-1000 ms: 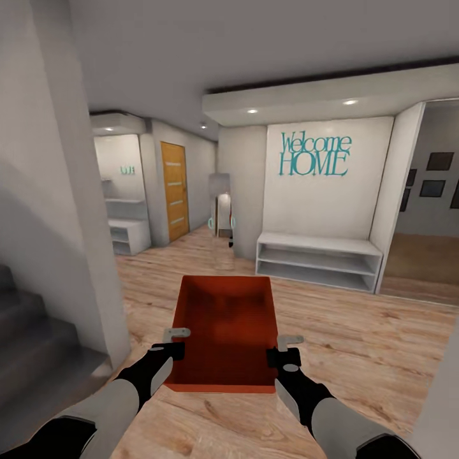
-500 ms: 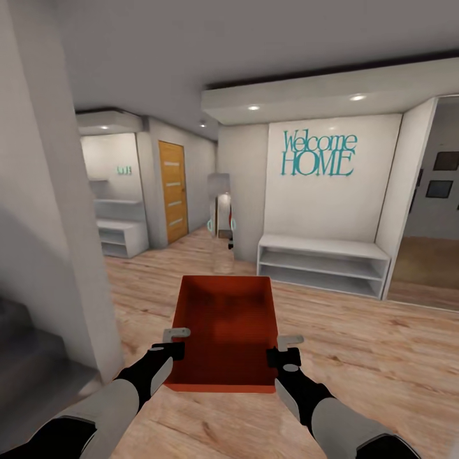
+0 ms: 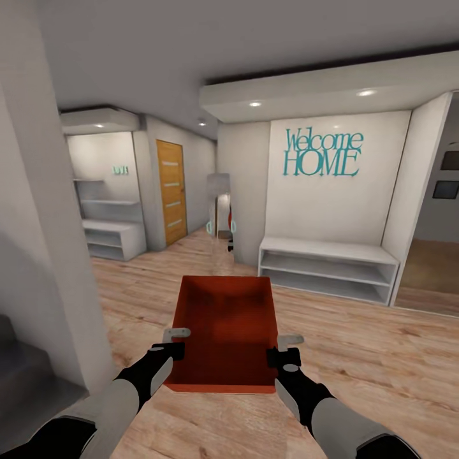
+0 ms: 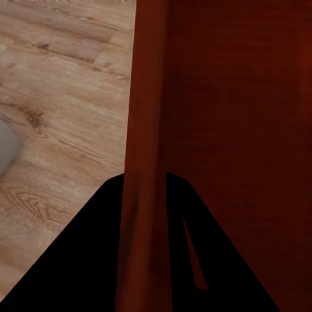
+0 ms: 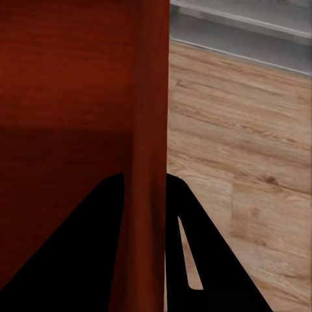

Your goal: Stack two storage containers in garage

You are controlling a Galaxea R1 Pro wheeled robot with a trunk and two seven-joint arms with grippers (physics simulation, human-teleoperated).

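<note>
I hold one red-orange open-top storage container (image 3: 223,331) level in front of me, above a pale wood plank floor (image 3: 357,357). My left gripper (image 3: 176,341) is shut on its left wall and my right gripper (image 3: 288,347) is shut on its right wall. In the left wrist view the thin red wall (image 4: 146,130) runs between the black fingers (image 4: 84,260). The right wrist view shows the opposite wall (image 5: 151,97) pinched the same way. The container is empty inside. The other container and the garage are out of view.
A white wall with teal "Welcome HOME" lettering (image 3: 322,153) stands ahead right above a low white shelf bench (image 3: 325,268). An orange wooden door (image 3: 171,191) and a white shelf alcove (image 3: 111,236) lie ahead left. A wall corner (image 3: 44,255) and grey stairs (image 3: 25,376) are close on my left.
The whole view has shifted: the left wall, stairs and alcove slid left and the bench slid right, so the camera moved. The container and both grippers kept their hold.
</note>
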